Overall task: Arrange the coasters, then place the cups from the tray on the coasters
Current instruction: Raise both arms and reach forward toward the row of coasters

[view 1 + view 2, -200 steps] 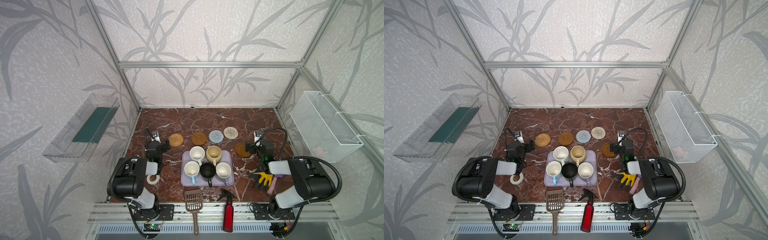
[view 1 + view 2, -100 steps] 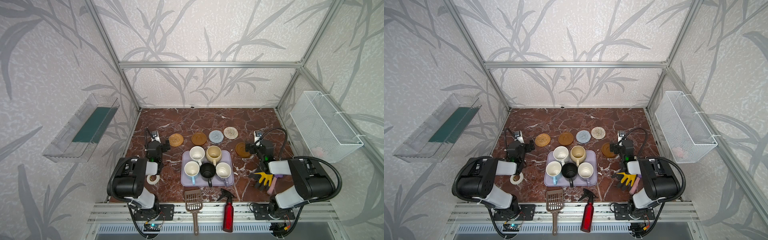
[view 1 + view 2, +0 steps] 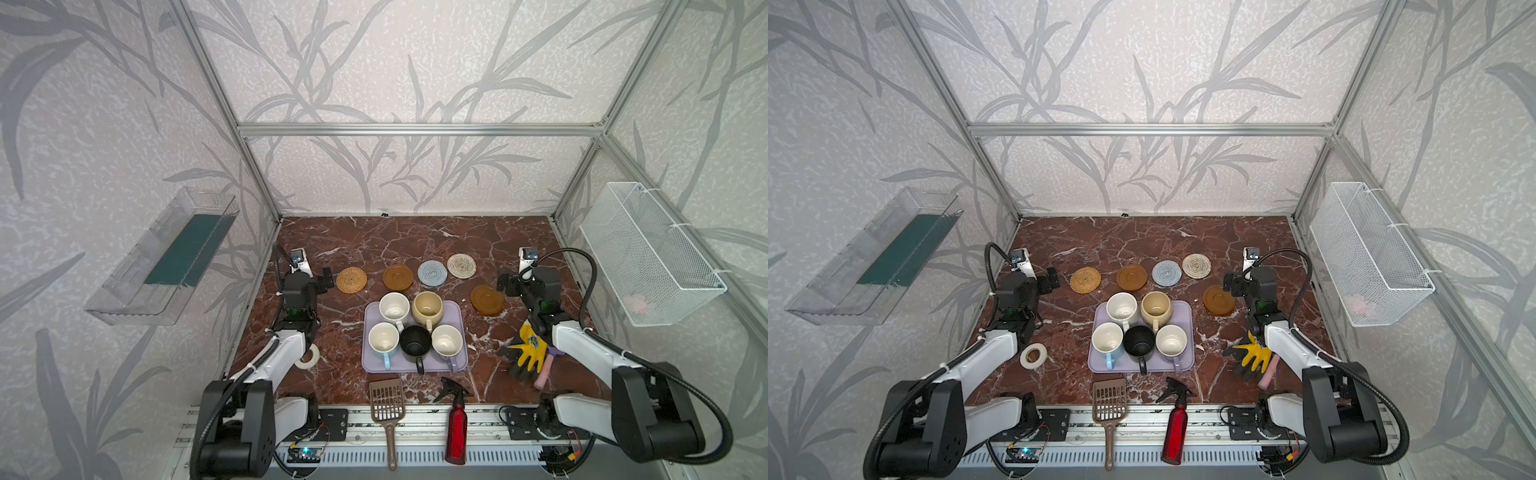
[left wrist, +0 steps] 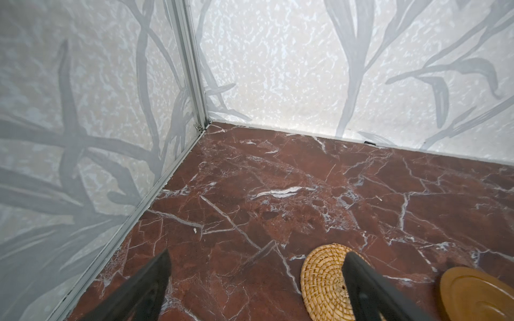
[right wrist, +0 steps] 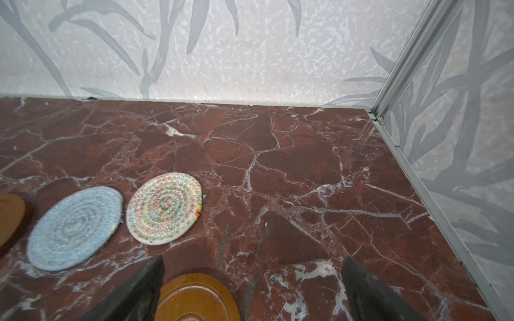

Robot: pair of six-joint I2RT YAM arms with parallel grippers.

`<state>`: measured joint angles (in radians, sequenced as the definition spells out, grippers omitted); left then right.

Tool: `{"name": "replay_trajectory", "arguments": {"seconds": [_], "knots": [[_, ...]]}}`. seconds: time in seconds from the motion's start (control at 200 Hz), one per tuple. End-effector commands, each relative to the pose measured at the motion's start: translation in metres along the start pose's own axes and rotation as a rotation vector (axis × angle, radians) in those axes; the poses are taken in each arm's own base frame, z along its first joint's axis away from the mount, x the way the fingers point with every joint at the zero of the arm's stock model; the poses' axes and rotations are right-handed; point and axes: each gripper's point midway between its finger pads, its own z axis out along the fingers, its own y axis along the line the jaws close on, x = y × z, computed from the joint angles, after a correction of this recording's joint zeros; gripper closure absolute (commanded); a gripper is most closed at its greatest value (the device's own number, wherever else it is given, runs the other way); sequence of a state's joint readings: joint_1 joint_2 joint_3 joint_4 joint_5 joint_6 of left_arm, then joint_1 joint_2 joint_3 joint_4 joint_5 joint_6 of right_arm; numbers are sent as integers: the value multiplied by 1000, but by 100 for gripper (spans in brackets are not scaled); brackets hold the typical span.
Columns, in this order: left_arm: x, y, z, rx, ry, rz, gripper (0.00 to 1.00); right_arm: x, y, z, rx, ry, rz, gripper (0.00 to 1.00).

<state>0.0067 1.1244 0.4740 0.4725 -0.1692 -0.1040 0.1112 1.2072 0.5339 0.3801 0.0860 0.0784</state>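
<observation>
Hovering wide open and empty, the right gripper (image 3: 508, 286) is sitting nearest the stray amber coaster (image 3: 487, 299), which is lying just inward of it, off the coaster row (image 3: 432, 273); cups (image 3: 415, 338) are standing on the tray (image 3: 370, 365).

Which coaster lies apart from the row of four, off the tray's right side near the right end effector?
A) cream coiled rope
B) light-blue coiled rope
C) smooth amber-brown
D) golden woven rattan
C: in a top view a smooth amber-brown coaster lies alone to the right of the lavender tray, just in front of the open right end effector.
</observation>
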Motion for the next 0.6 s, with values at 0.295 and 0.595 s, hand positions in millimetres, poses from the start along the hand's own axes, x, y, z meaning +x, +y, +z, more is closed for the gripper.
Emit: {"name": "replay_trajectory", "arguments": {"seconds": [0.295,0.595], "knots": [[-17,-30,-43,161,235,-336,1,5,52,-43,-239,247,207,1],[-4,-59,-69,268,498,-391,2,-11,97,-73,-299,224,94,1]]}}
